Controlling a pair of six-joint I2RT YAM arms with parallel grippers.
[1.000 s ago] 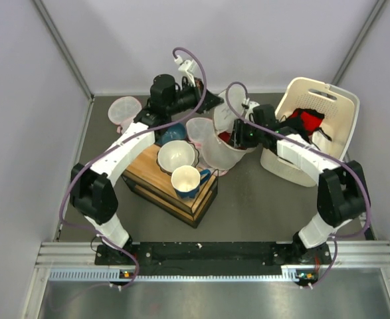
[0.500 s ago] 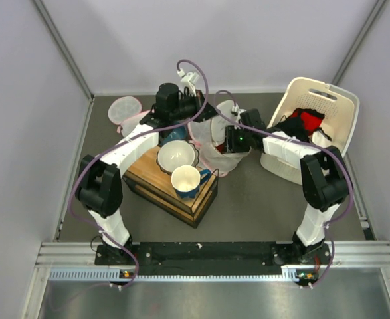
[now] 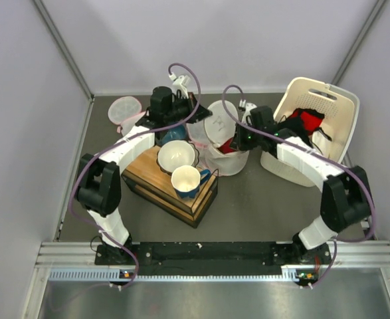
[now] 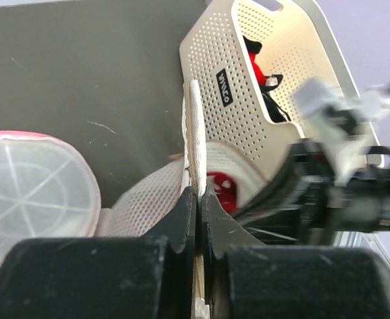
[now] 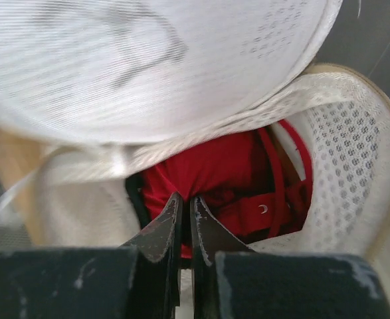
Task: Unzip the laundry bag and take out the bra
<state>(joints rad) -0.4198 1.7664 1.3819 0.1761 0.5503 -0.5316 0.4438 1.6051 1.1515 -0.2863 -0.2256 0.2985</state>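
The left gripper (image 4: 198,191) pinches the laundry bag (image 4: 195,126) by its upright rim. The right gripper (image 5: 183,199) sits in the bag's mouth, fingers pressed together. Its tips are against the red bra (image 5: 214,166) just ahead, though I can't tell if they have caught any cloth.

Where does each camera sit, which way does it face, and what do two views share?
Top: above and behind the bases, looking down at the table; left arm and right arm show.
Left wrist: on the left arm, facing the basket; left gripper shut on the laundry bag.
Right wrist: on the right arm, looking into the bag; right gripper shut against the bra.
Shared: both wrist views show the bag.
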